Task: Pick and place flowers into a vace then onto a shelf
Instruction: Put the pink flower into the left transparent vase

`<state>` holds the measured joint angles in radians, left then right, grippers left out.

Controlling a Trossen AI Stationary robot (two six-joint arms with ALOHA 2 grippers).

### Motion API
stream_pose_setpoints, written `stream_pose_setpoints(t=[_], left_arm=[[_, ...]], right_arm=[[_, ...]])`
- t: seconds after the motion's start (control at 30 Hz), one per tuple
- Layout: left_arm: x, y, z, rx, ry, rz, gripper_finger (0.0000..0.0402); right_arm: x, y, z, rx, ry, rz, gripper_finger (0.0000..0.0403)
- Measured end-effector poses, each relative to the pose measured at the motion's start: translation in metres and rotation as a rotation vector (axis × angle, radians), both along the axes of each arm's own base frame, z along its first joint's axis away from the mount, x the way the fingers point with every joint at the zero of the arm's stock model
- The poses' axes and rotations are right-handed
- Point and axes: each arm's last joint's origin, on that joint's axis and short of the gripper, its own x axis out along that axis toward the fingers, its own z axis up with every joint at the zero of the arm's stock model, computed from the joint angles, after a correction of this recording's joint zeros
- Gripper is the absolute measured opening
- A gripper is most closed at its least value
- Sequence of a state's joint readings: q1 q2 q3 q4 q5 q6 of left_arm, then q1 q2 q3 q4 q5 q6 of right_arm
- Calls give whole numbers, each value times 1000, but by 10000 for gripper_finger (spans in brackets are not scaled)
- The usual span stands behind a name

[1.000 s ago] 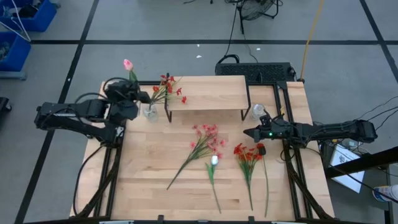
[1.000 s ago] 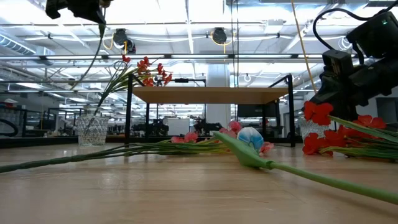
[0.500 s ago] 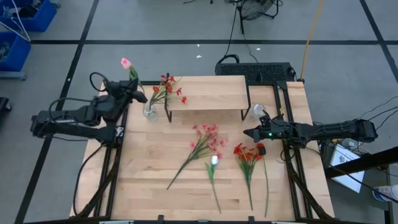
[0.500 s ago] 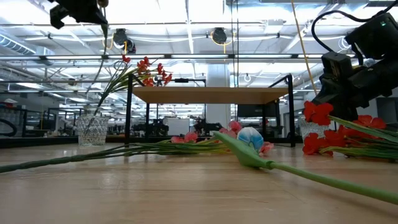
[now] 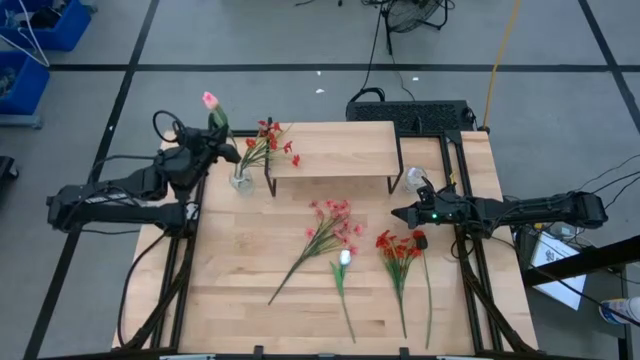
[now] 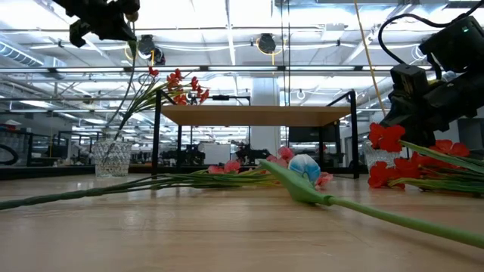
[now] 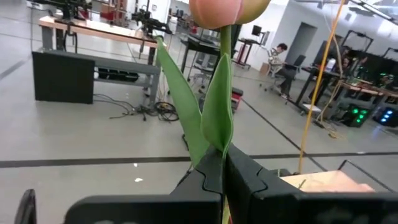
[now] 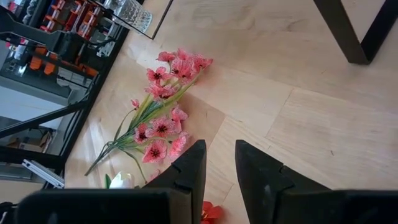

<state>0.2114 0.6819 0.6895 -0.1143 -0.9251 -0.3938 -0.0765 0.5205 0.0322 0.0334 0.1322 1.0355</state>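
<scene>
At upper left of the high view we see the left gripper (image 5: 214, 150) clenched on the stem of the pink bud (image 5: 209, 100), holding it over the glass vase (image 5: 241, 181), which already has a red spray (image 5: 268, 138) in it. The shelf (image 5: 332, 148) stands just right of the vase. At mid right, the right gripper (image 5: 400, 213) rests low with its fingers parted, near the pink spray (image 5: 331, 222), white tulip (image 5: 344, 259) and red flowers (image 5: 398, 250) lying on the table (image 5: 250, 280).
</scene>
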Motion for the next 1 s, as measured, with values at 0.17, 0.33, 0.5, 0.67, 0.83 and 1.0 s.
stream_pose_setpoints(t=[0.17,0.33,0.5,0.67,0.83,1.0], left_arm=[[4,5,-4,-11,4,-1,1],[7,10,-20,-32,-33,-21,1],[10,11,-35,-17,-58,-24,1],[10,10,-27,27,-116,-30,1],[10,10,-28,22,-94,-30,8],[10,10,-34,-23,-77,-28,3]], right_arm=[[0,0,0,-1,0,0,77],[0,0,0,-1,1,-1,77],[0,0,0,-1,2,-1,77],[0,0,0,0,2,-1,77],[0,0,0,-4,3,-3,77],[0,0,0,-5,3,-4,77]])
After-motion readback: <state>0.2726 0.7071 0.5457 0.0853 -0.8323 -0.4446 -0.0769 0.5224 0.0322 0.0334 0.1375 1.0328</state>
